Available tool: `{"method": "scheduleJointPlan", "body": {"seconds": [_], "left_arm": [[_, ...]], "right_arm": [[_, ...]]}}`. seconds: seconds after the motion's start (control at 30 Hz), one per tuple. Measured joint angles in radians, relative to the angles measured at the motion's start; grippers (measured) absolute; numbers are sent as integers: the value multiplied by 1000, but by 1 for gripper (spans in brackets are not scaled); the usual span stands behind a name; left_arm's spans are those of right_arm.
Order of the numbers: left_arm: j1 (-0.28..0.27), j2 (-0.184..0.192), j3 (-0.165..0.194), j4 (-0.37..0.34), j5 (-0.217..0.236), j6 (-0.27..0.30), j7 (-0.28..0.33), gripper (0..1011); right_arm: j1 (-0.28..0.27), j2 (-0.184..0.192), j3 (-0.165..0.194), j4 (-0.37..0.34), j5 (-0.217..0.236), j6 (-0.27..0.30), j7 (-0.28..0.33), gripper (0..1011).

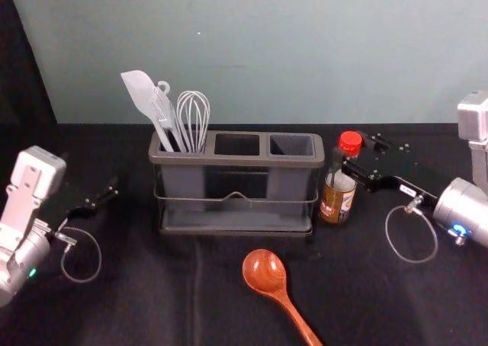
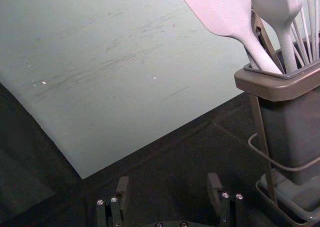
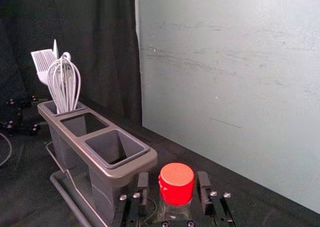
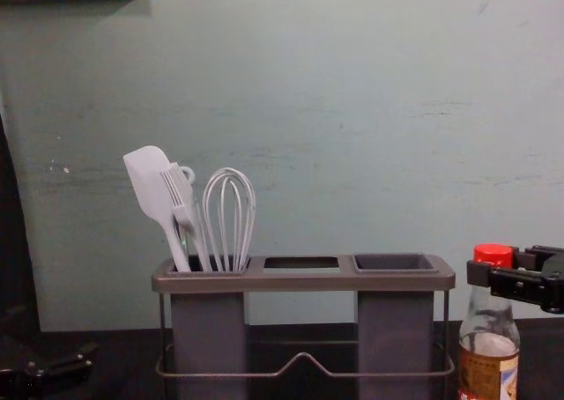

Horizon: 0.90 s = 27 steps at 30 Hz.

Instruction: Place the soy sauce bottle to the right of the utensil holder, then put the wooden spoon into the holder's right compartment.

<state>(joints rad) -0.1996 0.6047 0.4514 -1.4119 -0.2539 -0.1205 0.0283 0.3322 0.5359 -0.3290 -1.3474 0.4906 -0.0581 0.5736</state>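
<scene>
Well, I'm watching the soy sauce bottle (image 1: 338,202), and it is standing upright on the worktop (image 1: 175,293), just beside the right end of the utensil holder (image 1: 236,161). The right hand (image 3: 172,176) is reaching around its top, with its two fingers sitting apart, one on each side of the red cap (image 1: 351,142). I'm guessing the bottle part is nearly finished, and the next move is backing away gently so the bottle isn't tipping. After that, somebody is needing the wooden spoon (image 1: 264,270), which is lying in front of the holder. Its handle is pointing back toward the robot, and the right compartment (image 1: 292,145) is waiting with nothing in it. The left hand (image 2: 168,180) is resting off to the left, fingers wide apart. The bottle is wearing a brown and yellow label (image 4: 487,375), but its writing is looking too tiny to read.
</scene>
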Motion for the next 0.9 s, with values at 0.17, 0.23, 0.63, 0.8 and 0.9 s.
{"method": "scheduleJointPlan", "body": {"seconds": [0.17,0.23,0.63,0.8,0.9], "left_arm": [[0,0,0,0,0,0,0,1012],[0,0,0,0,0,0,0,1011],[0,0,0,0,0,0,0,1011],[0,0,0,0,0,0,0,1011],[0,0,0,0,0,0,0,1011]], "right_arm": [[0,0,0,0,0,0,0,720],[0,0,0,0,1,0,0,775],[-31,13,18,-43,-8,1,-36,1004],[-79,25,56,-100,-9,-2,-74,1004],[-119,36,87,-150,-6,-2,-100,1004]]}}
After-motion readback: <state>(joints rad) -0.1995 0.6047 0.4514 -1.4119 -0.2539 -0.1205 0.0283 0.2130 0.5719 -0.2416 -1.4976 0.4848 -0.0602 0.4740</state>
